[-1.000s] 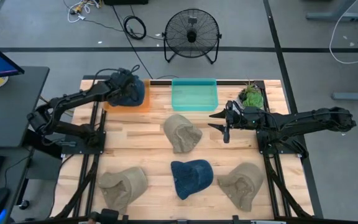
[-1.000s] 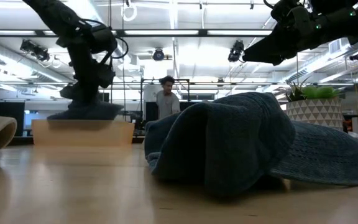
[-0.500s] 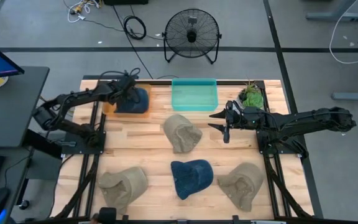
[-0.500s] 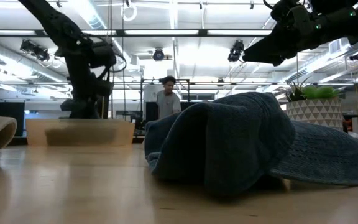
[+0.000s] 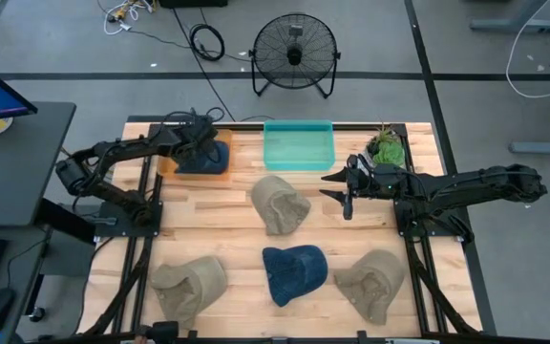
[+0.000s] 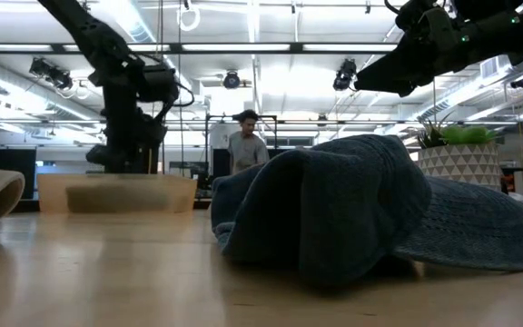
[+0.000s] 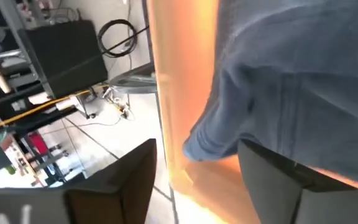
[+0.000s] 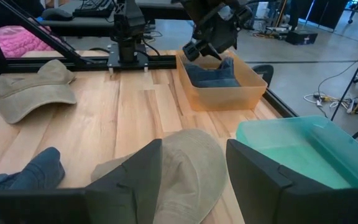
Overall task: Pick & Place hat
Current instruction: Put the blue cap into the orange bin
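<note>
Wooden table (image 5: pixel 237 205): left gripper (image 5: pixel 201 140) sits over the orange bin (image 5: pixel 168 161), fingers spread, blue hat (image 5: pixel 208 158) inside. Right gripper (image 5: pixel 337 186) hovers mid-table, fingers apart, empty.

We saw the bench evenly lit from above, with only soft, short shadows under the hats on the wooden table (image 5: pixel 232 205). In the low view, ceiling strip lights (image 6: pixel 252 50) glared white, leaving the arms as dark silhouettes; the blue hat (image 6: pixel 370 213) close to the lens was sharp, the room behind hazy. In the left wrist view, the orange bin wall (image 7: pixel 182 74) glowed overexposed, and everything looked blurred. The right wrist view was clear and bright.
</note>
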`<state>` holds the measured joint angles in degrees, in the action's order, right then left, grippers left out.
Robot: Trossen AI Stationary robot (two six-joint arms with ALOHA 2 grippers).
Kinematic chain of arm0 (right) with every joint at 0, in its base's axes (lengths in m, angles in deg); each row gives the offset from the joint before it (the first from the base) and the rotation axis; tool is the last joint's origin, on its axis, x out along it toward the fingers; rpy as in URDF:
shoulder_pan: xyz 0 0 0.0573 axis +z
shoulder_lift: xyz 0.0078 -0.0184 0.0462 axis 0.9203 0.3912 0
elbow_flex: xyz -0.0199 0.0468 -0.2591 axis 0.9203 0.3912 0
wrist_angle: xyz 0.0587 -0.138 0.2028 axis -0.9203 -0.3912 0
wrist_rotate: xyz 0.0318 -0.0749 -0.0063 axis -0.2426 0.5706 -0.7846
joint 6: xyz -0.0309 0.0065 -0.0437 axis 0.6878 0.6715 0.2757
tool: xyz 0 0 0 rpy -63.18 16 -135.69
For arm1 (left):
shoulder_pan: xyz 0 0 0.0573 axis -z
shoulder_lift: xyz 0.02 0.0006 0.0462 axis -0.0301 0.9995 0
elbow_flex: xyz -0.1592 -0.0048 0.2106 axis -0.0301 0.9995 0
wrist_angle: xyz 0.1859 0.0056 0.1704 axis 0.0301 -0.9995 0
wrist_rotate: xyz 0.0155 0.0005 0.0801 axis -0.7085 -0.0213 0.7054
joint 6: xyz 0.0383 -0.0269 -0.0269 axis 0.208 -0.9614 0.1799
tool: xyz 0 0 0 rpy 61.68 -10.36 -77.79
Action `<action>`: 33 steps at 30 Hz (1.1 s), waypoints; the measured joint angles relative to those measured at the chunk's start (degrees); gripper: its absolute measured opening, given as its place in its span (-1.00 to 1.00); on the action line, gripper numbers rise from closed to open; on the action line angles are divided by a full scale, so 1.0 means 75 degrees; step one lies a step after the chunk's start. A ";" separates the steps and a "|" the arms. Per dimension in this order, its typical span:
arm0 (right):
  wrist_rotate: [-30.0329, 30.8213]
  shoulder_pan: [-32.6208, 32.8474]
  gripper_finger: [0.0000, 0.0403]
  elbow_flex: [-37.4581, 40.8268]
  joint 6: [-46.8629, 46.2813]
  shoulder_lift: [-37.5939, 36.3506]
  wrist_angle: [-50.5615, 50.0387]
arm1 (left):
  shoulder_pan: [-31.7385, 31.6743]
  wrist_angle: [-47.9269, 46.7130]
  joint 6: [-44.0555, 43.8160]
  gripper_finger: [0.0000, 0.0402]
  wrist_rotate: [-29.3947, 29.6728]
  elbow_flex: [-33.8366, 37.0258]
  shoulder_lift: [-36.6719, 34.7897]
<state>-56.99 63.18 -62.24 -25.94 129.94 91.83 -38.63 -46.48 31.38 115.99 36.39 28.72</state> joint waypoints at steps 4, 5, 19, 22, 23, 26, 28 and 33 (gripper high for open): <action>0.0000 0.0000 -0.09 0.0000 0.0000 0.0000 0.0062 | 0.0391 -0.0415 -0.0035 0.24 0.0029 -0.0650 0.0000; 0.0000 0.0000 -0.09 0.0000 0.0000 0.0000 0.0069 | 0.0504 -0.0480 -0.0052 0.24 0.0027 -0.0859 0.0003; 0.0000 0.0134 -0.09 0.0000 -0.0287 0.0000 0.0232 | 0.2057 -0.1852 -0.2120 0.19 -0.2514 -0.4108 0.0000; -0.0014 0.0289 -0.09 0.0000 -0.0289 0.0003 0.0437 | 0.2362 -0.2088 -0.2519 0.19 -0.3667 -0.4450 -0.0001; -0.0024 0.0351 -0.09 -0.0002 -0.0294 0.0001 0.0550 | 0.2461 -0.2114 -0.2647 0.19 -0.4054 -0.4506 -0.0003; -0.0023 0.0577 -0.09 -0.0205 -0.0485 0.0038 0.0465 | 0.2756 -0.2178 -0.3026 0.19 -0.5185 -0.4518 0.0000; -0.0023 0.0756 -0.09 -0.0444 -0.0623 0.0161 0.0316 | 0.2980 -0.2177 -0.3398 0.19 -0.6051 -0.4523 0.0038; -0.0025 0.1264 -0.14 -0.1224 -0.0887 0.1062 -0.0596 | 0.3783 -0.2179 -0.4038 0.18 -0.6871 -0.4524 0.0309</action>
<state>-57.18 72.66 -71.42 -32.59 137.90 87.36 -10.26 -62.82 1.09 64.46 2.45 31.04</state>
